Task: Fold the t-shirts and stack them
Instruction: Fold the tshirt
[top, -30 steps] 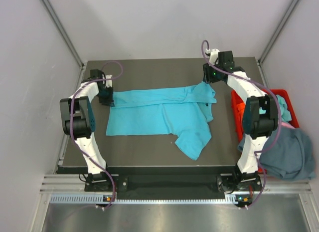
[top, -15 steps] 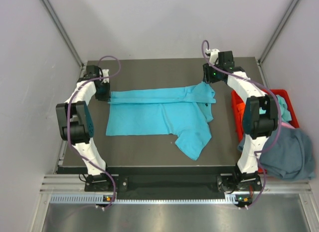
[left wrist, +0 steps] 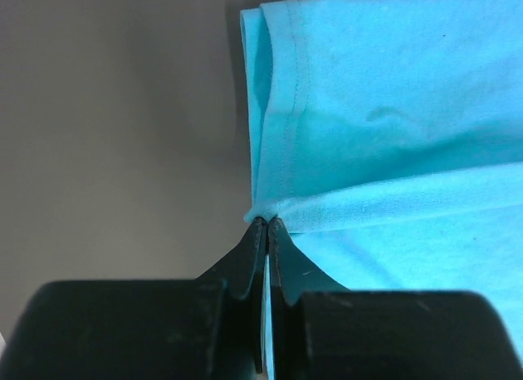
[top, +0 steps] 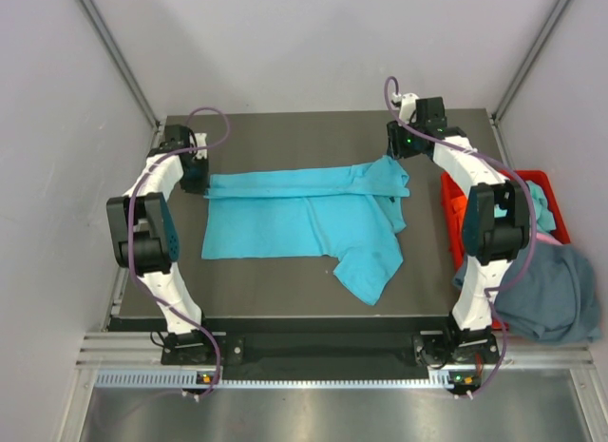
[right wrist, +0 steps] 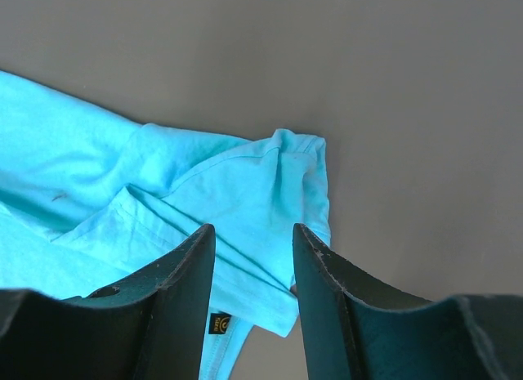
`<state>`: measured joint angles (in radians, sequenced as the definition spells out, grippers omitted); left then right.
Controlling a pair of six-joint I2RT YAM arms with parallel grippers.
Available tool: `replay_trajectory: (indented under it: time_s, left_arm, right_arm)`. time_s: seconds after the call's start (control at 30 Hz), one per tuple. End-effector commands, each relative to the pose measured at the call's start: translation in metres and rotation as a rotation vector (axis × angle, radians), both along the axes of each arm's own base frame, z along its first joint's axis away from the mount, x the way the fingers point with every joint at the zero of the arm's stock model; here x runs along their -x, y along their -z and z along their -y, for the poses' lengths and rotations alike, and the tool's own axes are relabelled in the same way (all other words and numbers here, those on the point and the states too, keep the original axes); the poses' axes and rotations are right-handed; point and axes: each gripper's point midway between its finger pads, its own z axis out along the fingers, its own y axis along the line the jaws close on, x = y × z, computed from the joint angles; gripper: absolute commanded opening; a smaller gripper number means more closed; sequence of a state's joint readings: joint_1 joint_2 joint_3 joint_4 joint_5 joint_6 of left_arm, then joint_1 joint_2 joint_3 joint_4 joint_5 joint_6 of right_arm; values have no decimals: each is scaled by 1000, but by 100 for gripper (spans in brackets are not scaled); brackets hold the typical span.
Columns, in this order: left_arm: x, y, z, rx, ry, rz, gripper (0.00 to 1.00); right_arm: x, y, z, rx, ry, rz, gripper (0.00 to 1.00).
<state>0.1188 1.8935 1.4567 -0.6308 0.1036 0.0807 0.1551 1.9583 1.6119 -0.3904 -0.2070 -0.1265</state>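
Observation:
A bright turquoise t-shirt [top: 304, 221] lies spread on the dark table [top: 285, 138], its far edge folded over into a long strip and one sleeve trailing toward the front. My left gripper [top: 201, 180] is shut on the strip's left corner [left wrist: 268, 222]; the pinched cloth [left wrist: 384, 110] stretches away to the right. My right gripper [top: 398, 157] hovers open over the shirt's far right corner [right wrist: 253, 229], fingers apart above the bunched cloth [right wrist: 163, 184] and holding nothing. A slate blue-grey t-shirt [top: 549, 295] lies draped over the red bin.
A red plastic bin [top: 454, 206] stands at the table's right edge, with turquoise cloth [top: 541, 202] and a bit of pinkish cloth [top: 547, 239] in it. Grey walls close in on three sides. A metal rail runs along the front below the arm bases.
My left arm has drawn back toward the far left corner with the shirt corner in its grip, pulling the folded strip straighter. The right arm has stayed still.

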Motion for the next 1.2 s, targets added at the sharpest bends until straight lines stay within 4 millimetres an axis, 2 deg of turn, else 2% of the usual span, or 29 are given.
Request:
replay_trajectory:
  time_s: [0.0,0.07,0.1,0.13,0.23,0.3,0.37,0.53,0.57,0.6,0.67,0.8,0.93,1.17]
  left_arm:
    - [1,-9,-12,-40,-29,4,5]
    - [4,-10,-12,-40,-42,-7,32]
    - [3,-14,-10,-27,-42,1,49]
    - [2,-21,-7,-17,-39,19,58]
    - [-1,-39,6,33,-10,76,60]
    - [-5,-44,17,58,12,106,60]
    - [-7,-40,26,62,30,107,60]
    - [-5,-9,34,74,53,45,57]
    - [-2,-1,35,77,52,29,57]
    - [0,5,36,84,49,10,57]
    - [4,12,39,99,56,-9,56]
    - [6,14,39,99,57,-13,55]
    - [5,14,38,95,54,-14,55]
    - [5,14,39,104,54,-17,55]
  right_arm:
    - [-10,-13,-6,-18,-1,47,43]
    - [-11,-12,-5,-15,0,46,43]
    - [-12,-9,-4,-10,2,44,43]
    - [-13,-8,-3,-8,3,40,43]
    - [-18,2,-4,-1,-1,25,43]
    - [-25,12,-3,9,7,8,43]
    - [-28,19,-3,15,11,-6,43]
    - [-50,27,0,35,33,0,43]
    - [-52,34,2,46,39,-10,43]
    - [-58,29,3,48,44,4,43]
    - [-62,32,6,56,50,0,43]
    - [-66,39,7,62,51,-11,41]
    - [-63,42,4,43,48,-26,33]
    - [-61,45,5,47,53,-35,36]
